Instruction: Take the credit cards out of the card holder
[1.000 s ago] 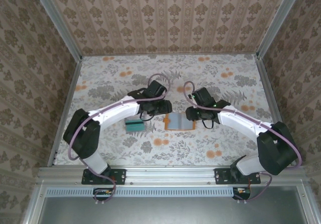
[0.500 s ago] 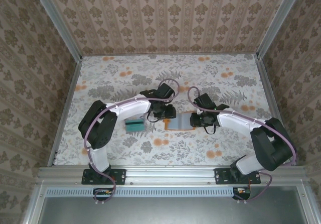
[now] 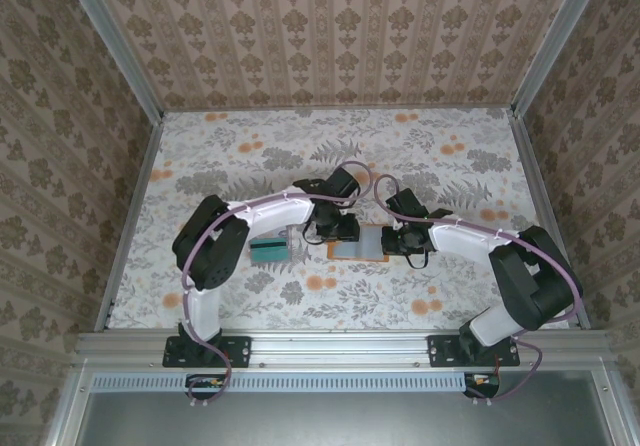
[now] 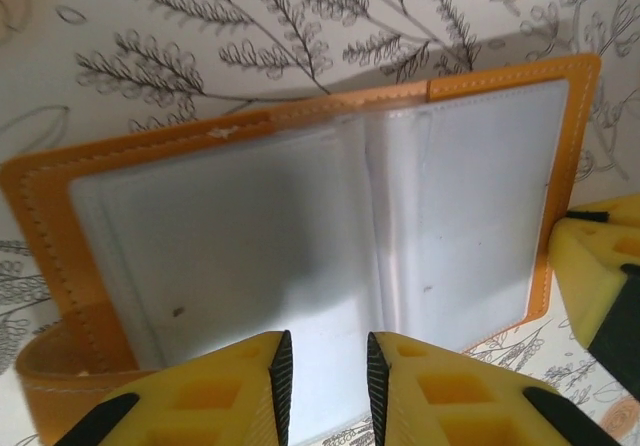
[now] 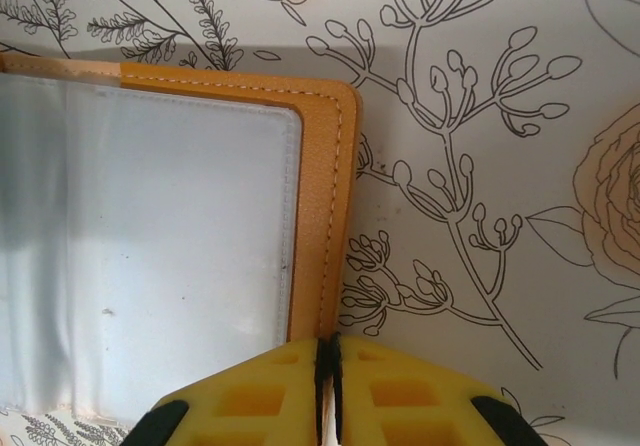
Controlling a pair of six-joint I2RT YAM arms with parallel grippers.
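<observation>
The card holder (image 3: 356,244) lies open on the floral table, orange-tan outside and pale grey-blue inside. A small stack of credit cards (image 3: 268,250), teal on top, lies just left of it. My left gripper (image 3: 337,232) hangs over the holder's left half. In the left wrist view the left gripper (image 4: 325,371) stands narrowly open above the grey sleeve of the card holder (image 4: 250,226), nothing between the fingers. My right gripper (image 5: 327,361) is shut on the orange right edge of the card holder (image 5: 325,196), also seen from above as the right gripper (image 3: 393,238).
The table (image 3: 450,166) carries a floral cloth, with patterned walls at the back and both sides and a metal rail at the near edge. In the left wrist view a yellow finger of the right gripper (image 4: 600,281) sits at the holder's right edge.
Both grippers came down onto the card holder. The right jaws closed on its right edge. The left jaws narrowed while moving right over the holder's inside.
</observation>
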